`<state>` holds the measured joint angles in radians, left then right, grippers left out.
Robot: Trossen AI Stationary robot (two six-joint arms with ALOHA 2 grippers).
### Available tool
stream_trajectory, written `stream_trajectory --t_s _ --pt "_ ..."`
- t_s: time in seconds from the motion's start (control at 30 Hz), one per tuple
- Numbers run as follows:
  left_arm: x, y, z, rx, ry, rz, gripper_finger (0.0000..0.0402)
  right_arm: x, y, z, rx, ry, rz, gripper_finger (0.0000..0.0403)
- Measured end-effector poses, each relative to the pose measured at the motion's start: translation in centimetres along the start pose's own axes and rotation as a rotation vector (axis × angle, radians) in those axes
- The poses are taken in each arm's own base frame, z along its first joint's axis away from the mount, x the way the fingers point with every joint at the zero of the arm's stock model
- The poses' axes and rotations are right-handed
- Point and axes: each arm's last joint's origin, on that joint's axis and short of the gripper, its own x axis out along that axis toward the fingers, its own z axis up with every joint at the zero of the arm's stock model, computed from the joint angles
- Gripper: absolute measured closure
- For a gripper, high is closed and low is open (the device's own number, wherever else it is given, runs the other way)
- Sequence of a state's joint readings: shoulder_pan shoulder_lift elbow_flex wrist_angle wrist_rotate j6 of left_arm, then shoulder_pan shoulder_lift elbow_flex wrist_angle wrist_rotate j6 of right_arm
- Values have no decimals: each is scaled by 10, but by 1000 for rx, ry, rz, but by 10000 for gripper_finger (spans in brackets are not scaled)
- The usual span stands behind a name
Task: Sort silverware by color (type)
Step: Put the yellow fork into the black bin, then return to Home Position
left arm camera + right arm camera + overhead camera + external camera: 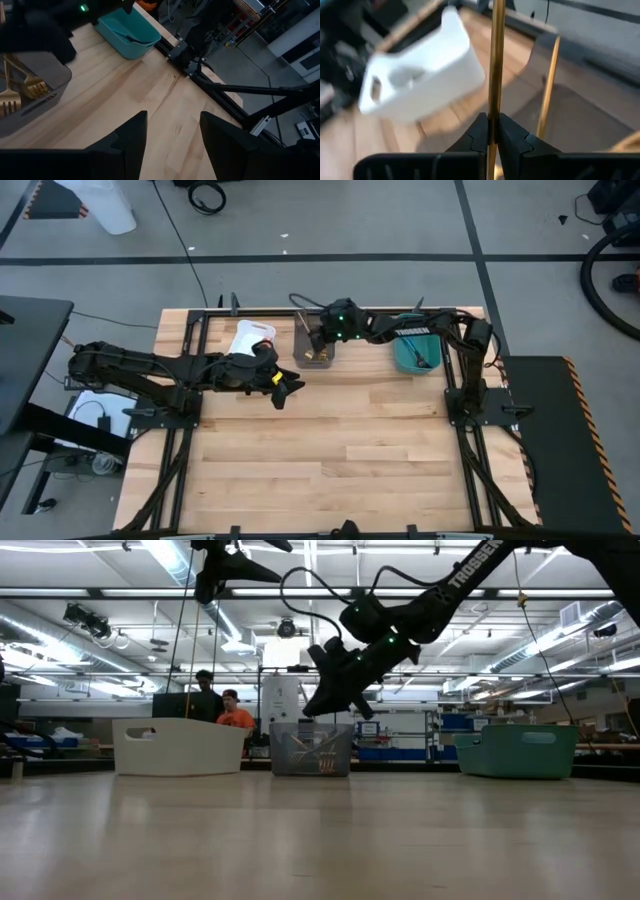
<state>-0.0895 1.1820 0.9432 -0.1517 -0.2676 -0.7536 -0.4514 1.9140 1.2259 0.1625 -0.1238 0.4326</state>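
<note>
Fingers of our right gripper (491, 131) are pinching a slim gold utensil (495, 60) above the grey bin (318, 352), between white bin (247, 338) and teal bin (414, 352); our left gripper (171, 131) is hanging spread nearby.

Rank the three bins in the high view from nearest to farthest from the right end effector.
1. Grey bin: directly beneath the right end effector, which is shut on a gold utensil.
2. White bin: to the left, at the table's far edge.
3. Teal bin: to the right, slightly farther out.
</note>
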Motion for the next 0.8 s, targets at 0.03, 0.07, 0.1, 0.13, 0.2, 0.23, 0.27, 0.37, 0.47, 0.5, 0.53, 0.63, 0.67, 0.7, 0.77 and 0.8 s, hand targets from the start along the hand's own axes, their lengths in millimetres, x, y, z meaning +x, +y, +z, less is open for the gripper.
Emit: stream_trajectory --t_s 0.03,0.07,0.1,0.13,0.2,0.23,0.27,0.37,0.47,0.5,0.53,0.63,0.67,0.7,0.77,0.8 --pt "0 0 0 0 1 1 210 0 0 -3 -21 25 -8 373" --pt "0 0 0 1 2 2 210 0 0 -5 -34 46 -16 373" --pt "0 0 0 1 3 3 210 0 -1 -7 -40 65 -24 373" --pt "0 0 0 1 3 3 210 0 -2 -8 -40 79 -30 373" --pt "0 0 0 1 2 3 210 0 -3 -10 -33 102 -40 373" --pt "0 0 0 1 3 3 210 -1 -4 -12 -28 115 -49 372" --pt "0 0 0 1 2 3 210 -1 -5 -13 -19 127 -70 372" --pt "0 0 0 1 3 3 210 -1 -8 -15 19 140 -121 363" --pt "0 0 0 1 4 4 210 -2 -11 -16 38 160 -116 341" --pt "0 1 -1 0 6 6 210 -2 -12 -15 41 163 -111 331" --pt "0 1 -1 1 8 9 210 -2 -13 -15 44 164 -106 322" --pt "0 2 -1 3 15 16 210 -4 -18 -12 70 175 -73 297" --pt "0 2 -2 8 18 19 210 -5 -20 -10 85 177 -60 291" --pt "-1 2 -1 18 19 19 210 -7 -22 -8 102 179 -49 286" --pt "-6 2 0 45 18 17 215 -14 -24 -1 123 169 -34 281" --pt "-9 3 2 60 14 14 220 -19 -24 4 126 157 -31 280"
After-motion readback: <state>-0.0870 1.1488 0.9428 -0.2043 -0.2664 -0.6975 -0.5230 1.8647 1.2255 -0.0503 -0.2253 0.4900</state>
